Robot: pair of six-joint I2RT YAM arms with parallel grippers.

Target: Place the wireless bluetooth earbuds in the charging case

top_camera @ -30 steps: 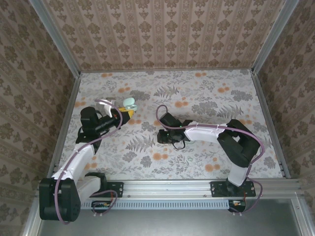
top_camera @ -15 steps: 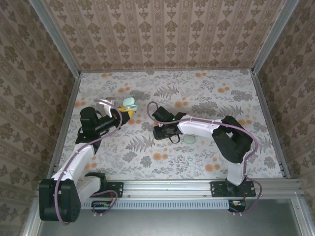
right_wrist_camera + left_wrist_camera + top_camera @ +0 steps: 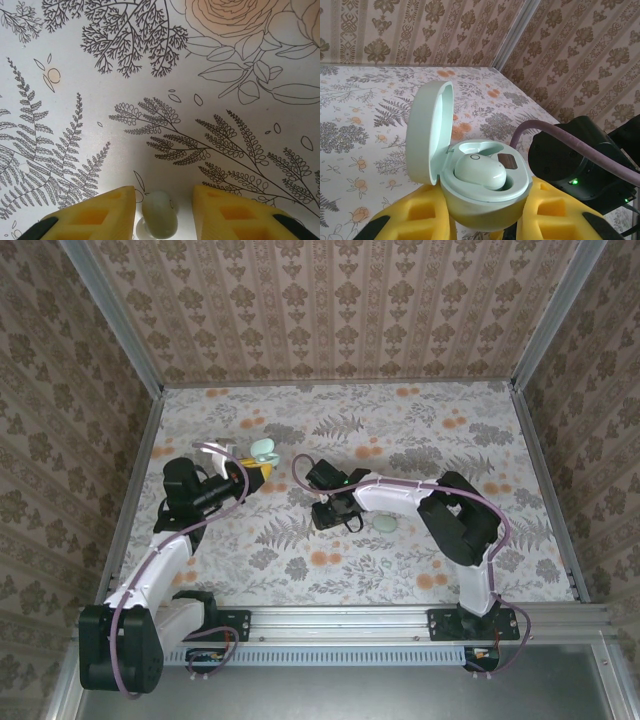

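Left gripper (image 3: 485, 225): yellow pads clamped on the base of the charging case (image 3: 487, 197), holding it clear of the floral table (image 3: 400, 440), at about 10 o'clock from table centre in the top view. The lid (image 3: 429, 135) is hinged wide open and stands upright at 9 o'clock of the base, mint inside. The seated earbud (image 3: 479, 171) sits in the case's near well, and a second well shows at 12 o'clock of it. In the left wrist view a black arm housing (image 3: 580, 155) with a purple cable (image 3: 525, 132) and a lit green LED sits at 3 to 4 o'clock of the case, close by. Right gripper (image 3: 164, 200): jaws apart, pointing down at the table just to the 9 o'clock side of centre in the top view. The loose earbud (image 3: 160, 220) lies on the table between the two yellow pads, at 6 o'clock in the right wrist view, with a gap showing on each side and neither pad touching it. Case and right gripper are near each other but apart, the case at roughly 10 o'clock of the right gripper. A pale mint oval (image 3: 385, 524) lies on the table at 3 o'clock of the right gripper, just beside the right forearm; can't tell what it is.
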